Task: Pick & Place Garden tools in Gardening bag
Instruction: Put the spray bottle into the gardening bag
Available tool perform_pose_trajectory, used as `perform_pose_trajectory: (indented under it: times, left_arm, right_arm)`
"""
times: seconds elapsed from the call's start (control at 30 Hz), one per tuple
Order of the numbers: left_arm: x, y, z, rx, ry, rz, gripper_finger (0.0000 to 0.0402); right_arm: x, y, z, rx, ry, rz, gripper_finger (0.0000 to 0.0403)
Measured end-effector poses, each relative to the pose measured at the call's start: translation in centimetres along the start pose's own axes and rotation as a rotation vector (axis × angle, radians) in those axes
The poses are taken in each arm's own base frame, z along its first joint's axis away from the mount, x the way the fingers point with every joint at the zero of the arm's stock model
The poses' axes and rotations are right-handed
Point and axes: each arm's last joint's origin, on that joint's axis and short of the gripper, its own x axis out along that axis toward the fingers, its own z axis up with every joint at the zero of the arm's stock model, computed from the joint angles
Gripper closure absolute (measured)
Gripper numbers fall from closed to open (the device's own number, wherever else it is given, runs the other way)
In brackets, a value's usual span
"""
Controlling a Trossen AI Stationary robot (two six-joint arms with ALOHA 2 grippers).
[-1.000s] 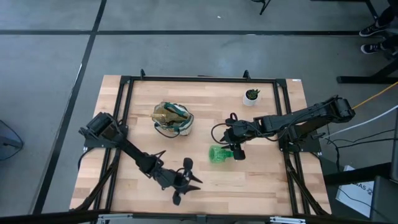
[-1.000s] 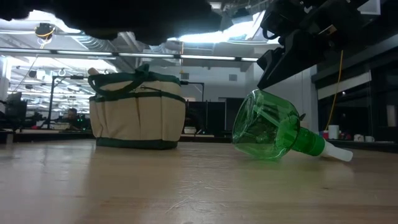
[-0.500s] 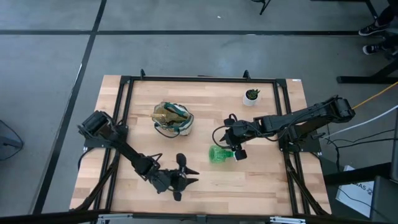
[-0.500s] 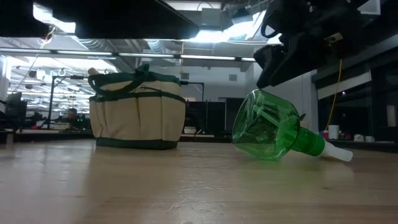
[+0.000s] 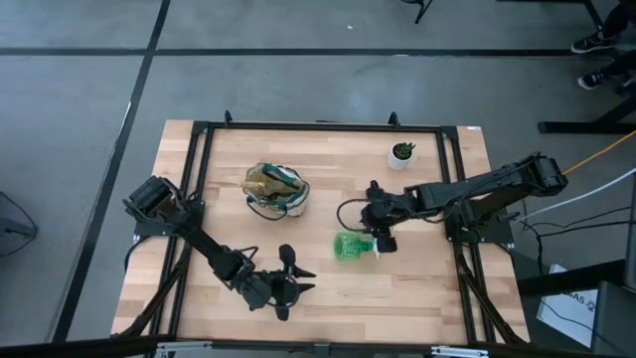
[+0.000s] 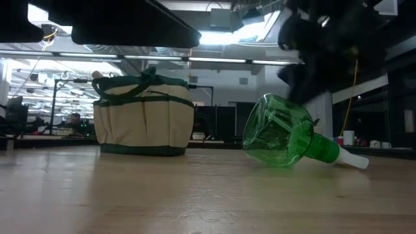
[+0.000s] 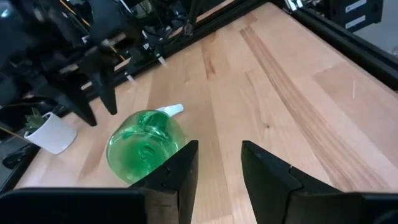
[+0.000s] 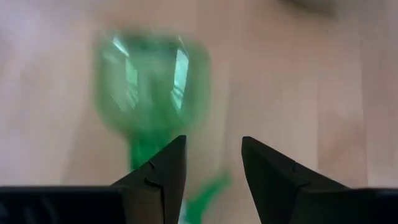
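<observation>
I see a small green plant in a white pot (image 5: 401, 154) standing at the far right of the wooden table (image 5: 427, 288); a black metal frame (image 5: 318, 126) borders the tabletop; grey floor (image 5: 79, 99) with dark lines surrounds it all.

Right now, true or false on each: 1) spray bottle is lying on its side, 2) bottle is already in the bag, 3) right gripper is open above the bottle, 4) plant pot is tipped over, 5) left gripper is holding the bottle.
1) The spray bottle lies on its side on the table. True.
2) The bottle is in the bag. False: it lies on the table, apart from the bag.
3) The right gripper is open above the bottle. True.
4) The plant pot is tipped over. False: it stands upright near the table's far edge.
5) The left gripper holds the bottle. False: it is open and empty near the front edge.
</observation>
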Motion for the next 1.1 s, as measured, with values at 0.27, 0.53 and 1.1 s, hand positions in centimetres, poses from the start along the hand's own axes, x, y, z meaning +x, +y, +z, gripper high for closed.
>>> perform_pose_trajectory:
  times: [0.27, 0.53, 1.1]
  left_arm:
    - [0.1, 0.1, -0.1, -0.017, 0.012, 0.002, 0.0285]
    - [0.6, 0.7, -0.3, -0.05, 0.025, 0.019, 0.0287]
    - [0.5, 0.2, -1.8, -0.125, 0.154, -0.089, 0.0288]
  right_arm:
    - [-0.2, 0.0, -2.2, 0.114, 0.231, -0.027, 0.0244]
    - [1.5, 0.0, -1.7, 0.126, 0.203, -0.027, 0.0244]
    - [7.3, 1.8, 1.2, 0.05, -0.112, 0.071, 0.0245]
